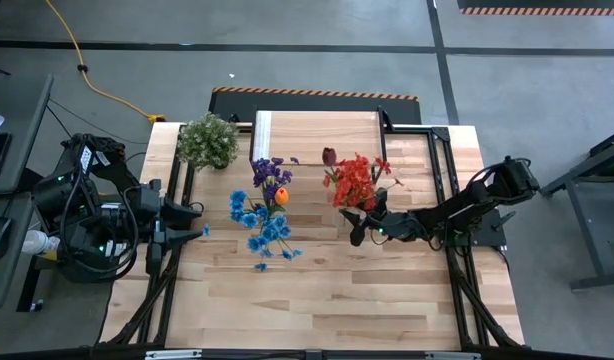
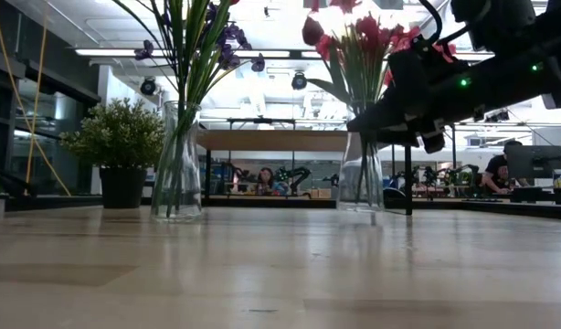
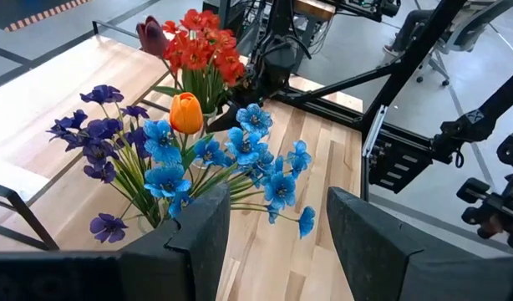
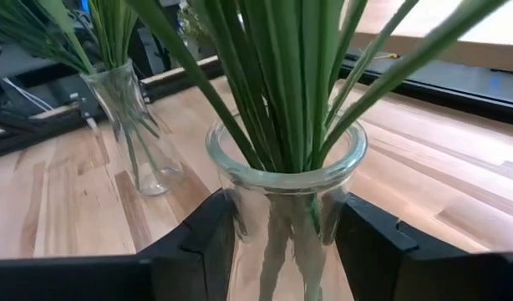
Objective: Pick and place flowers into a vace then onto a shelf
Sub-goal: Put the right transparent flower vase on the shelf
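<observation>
A clear glass vase (image 4: pixel 286 167) with red and maroon flowers (image 1: pixel 355 180) stands upright on the table, right of centre. My right gripper (image 4: pixel 286 226) is closed around its neck. A second glass vase (image 2: pixel 177 164) with blue, purple and orange flowers (image 3: pixel 198 150) stands on its base to the left of it. My left gripper (image 3: pixel 277 226) hangs open above the table's left side, clear of those blooms, with nothing between its fingers. The shelf (image 1: pixel 317 125) stands at the far middle of the table. My right gripper pinches the vase's narrow neck (image 4: pixel 240 213), just under the flared rim, between its two fingers, one on each side of the glass. The fingers come in almost level from the table's right side. The vase stands upright with its base (image 2: pixel 361 206) on the table.
A bushy pale-green potted plant (image 1: pixel 207 140) sits at the far left, beside the shelf. Black frame rails (image 1: pixel 442 160) run along the table's left and right sides. The near half of the wooden table (image 1: pixel 317 300) shows bare planks.
</observation>
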